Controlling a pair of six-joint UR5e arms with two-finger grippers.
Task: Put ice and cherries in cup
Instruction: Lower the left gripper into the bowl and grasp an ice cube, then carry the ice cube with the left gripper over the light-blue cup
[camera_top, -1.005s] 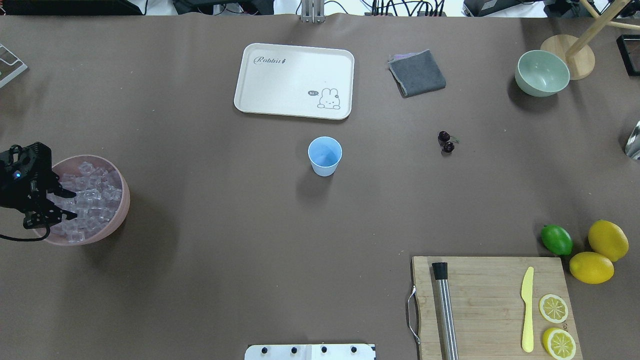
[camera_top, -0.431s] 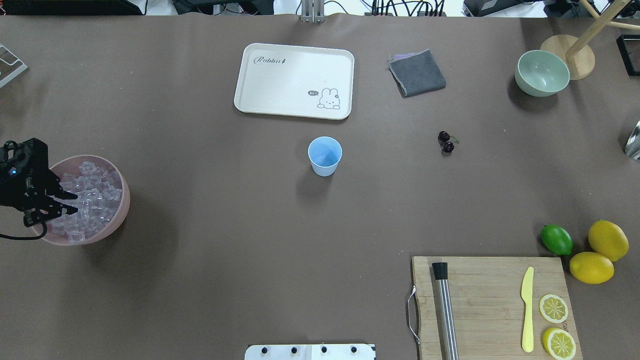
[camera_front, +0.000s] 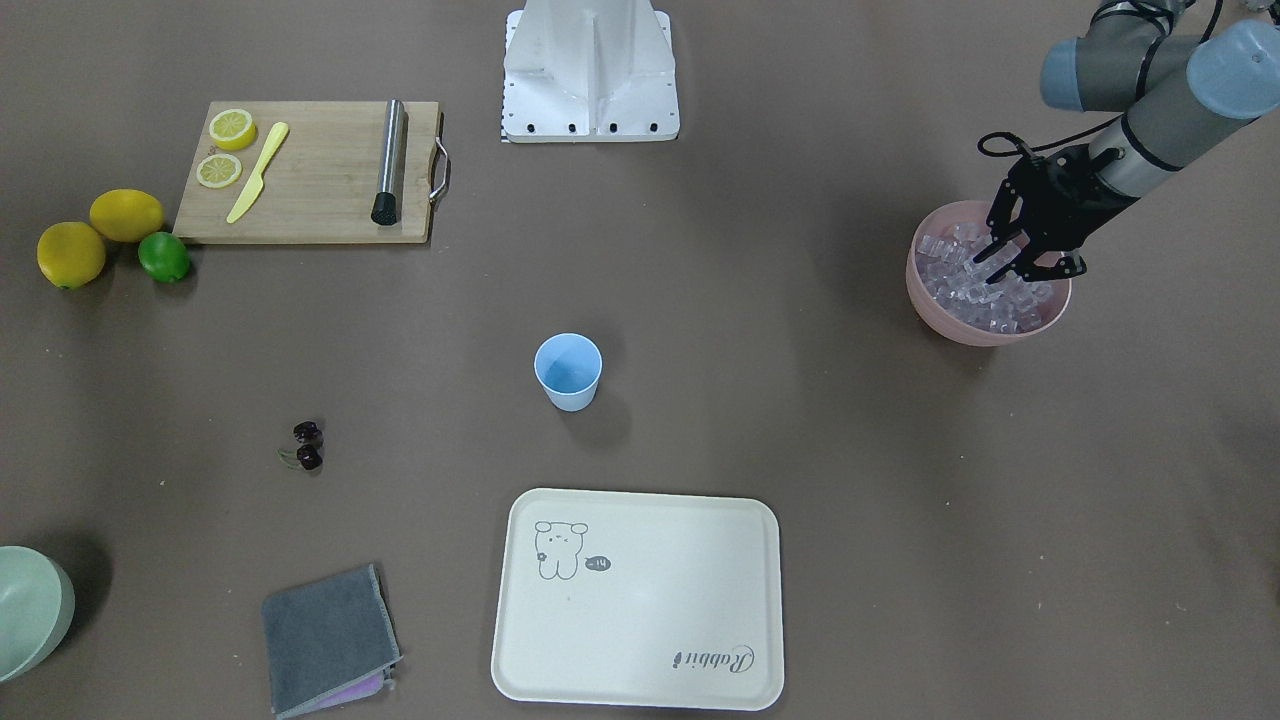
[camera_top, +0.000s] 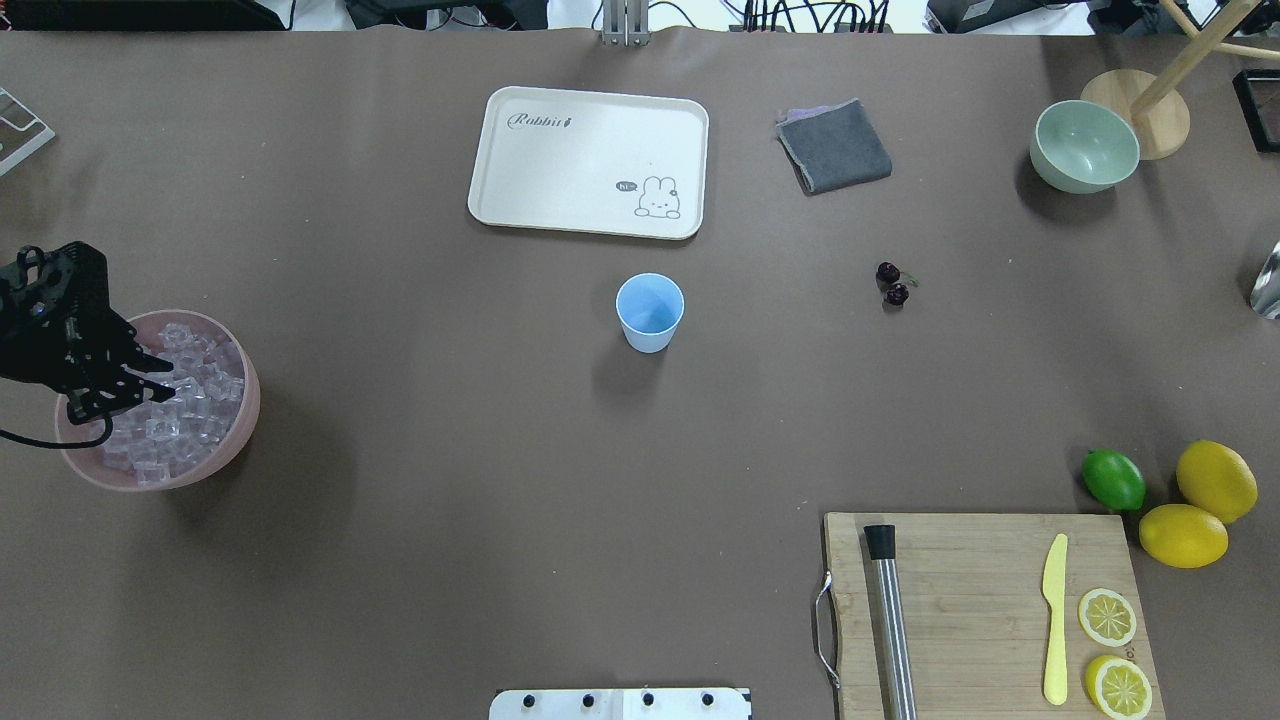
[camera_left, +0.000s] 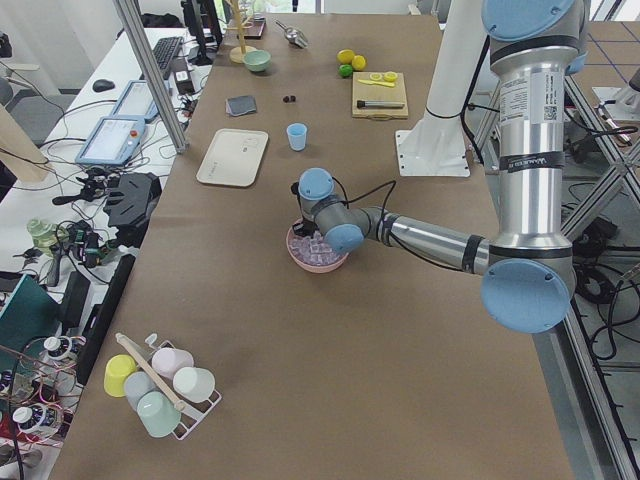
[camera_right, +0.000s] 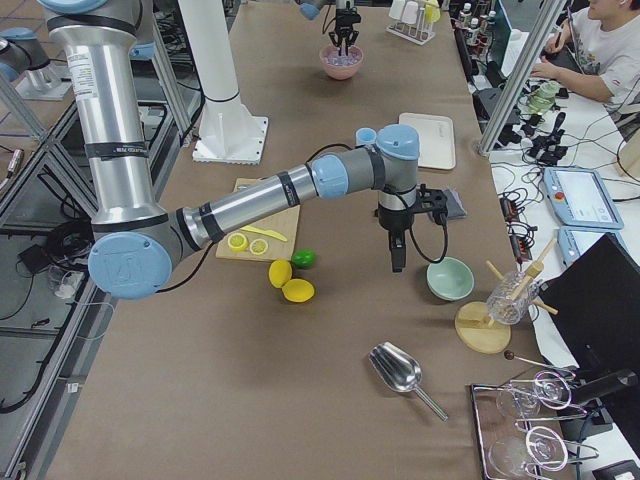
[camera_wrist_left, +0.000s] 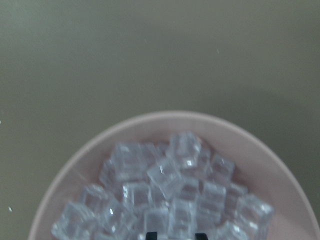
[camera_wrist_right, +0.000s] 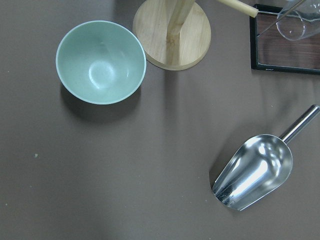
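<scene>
The light blue cup stands upright at mid-table, also in the front view. The cherries lie on the table to its right, apart from it. The ice fills a pink bowl at the table's left. My left gripper is over that bowl with its fingers drawn in on an ice cube; the left wrist view shows the ice just below its tips. My right gripper shows only in the right side view, pointing down near the pale green bowl; it is open.
A cream tray and a grey cloth lie beyond the cup. A cutting board with a knife, a muddler and lemon slices is at front right, beside a lime and lemons. A metal scoop lies under the right wrist.
My left gripper's fingers have drawn together among the ice, and the gripper has shifted toward the far side of the bowl. Nothing else has moved.
</scene>
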